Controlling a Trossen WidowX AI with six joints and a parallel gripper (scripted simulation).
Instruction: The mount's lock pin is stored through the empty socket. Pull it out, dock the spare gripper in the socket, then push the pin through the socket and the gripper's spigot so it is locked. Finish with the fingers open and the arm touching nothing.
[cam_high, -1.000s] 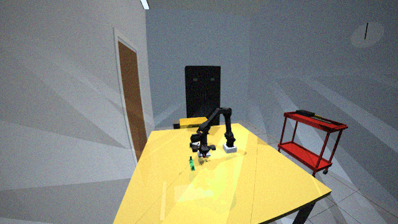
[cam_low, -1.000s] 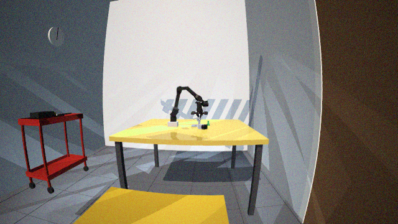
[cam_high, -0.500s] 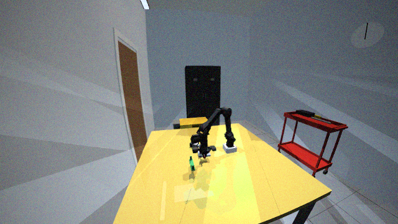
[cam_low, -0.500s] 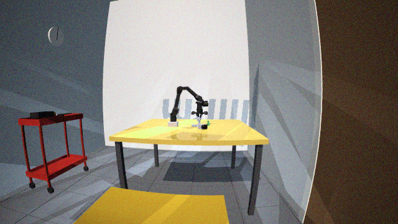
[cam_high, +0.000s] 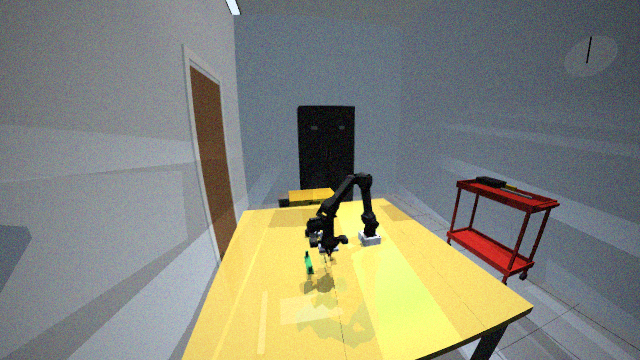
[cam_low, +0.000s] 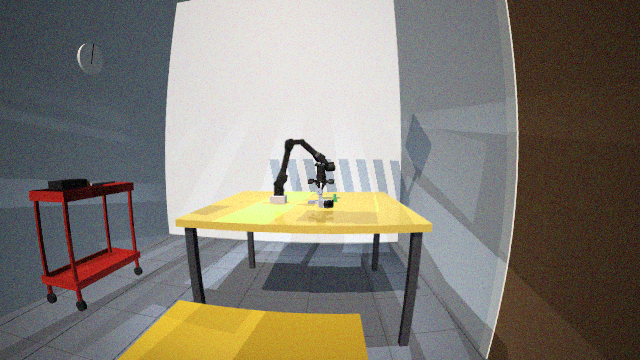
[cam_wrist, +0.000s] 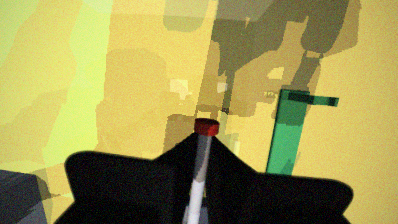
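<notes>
My gripper (cam_high: 329, 254) (cam_low: 320, 189) (cam_wrist: 202, 136) points down above the table and is shut on the lock pin. The pin's red end (cam_wrist: 206, 127) shows just beyond the black fingertips, and its pale grey shaft (cam_wrist: 196, 197) runs between the fingers. A green bar-like piece with a short side arm, perhaps the spare gripper (cam_high: 309, 263) (cam_low: 335, 198) (cam_wrist: 286, 145), is to one side of my fingers, apart from them. A white mount part (cam_low: 321, 201) with a black part (cam_low: 328, 204) is near the arm in the exterior view. The socket cannot be made out.
The arm's white base (cam_high: 370, 238) (cam_low: 278, 199) stands on the yellow table (cam_high: 240, 300) (cam_low: 200, 222). A dark grey block (cam_wrist: 17, 195) shows at the lower left of the wrist view. A red cart (cam_high: 492, 250) (cam_low: 90, 267) stands apart from the table.
</notes>
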